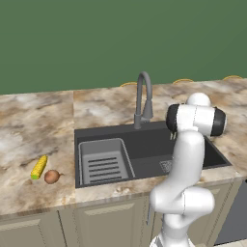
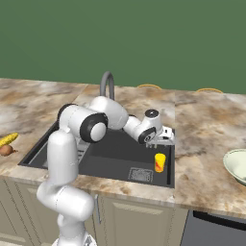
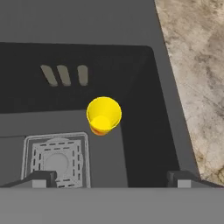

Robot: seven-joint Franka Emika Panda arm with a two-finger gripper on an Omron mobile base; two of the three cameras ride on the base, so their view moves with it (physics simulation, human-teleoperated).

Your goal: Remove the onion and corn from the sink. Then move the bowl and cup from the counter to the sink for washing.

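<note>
Corn point(image 1: 39, 167) and onion point(image 1: 51, 176) lie on the counter point(image 1: 29, 125), far left of the jaws, cob's long axis running diagonally, green end nearest the base. Jaws point(image 2: 161, 141) spread wide, empty, directly above the cup point(image 2: 160, 162), which stands upright, mouth up, in the sink point(image 2: 103, 158) beside the drain. Judged step: cup just delivered; next calls for lifting clear and reaching right of the jaws to the bowl point(image 2: 236, 166) on the counter.

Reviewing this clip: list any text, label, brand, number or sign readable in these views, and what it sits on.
No readable text, number or brand in any view.
cup: a red mark on its yellow side, a plain patch with no letters legible.
sink, faucet, counter, bowl, corn, onion: no labels or signs.
</note>
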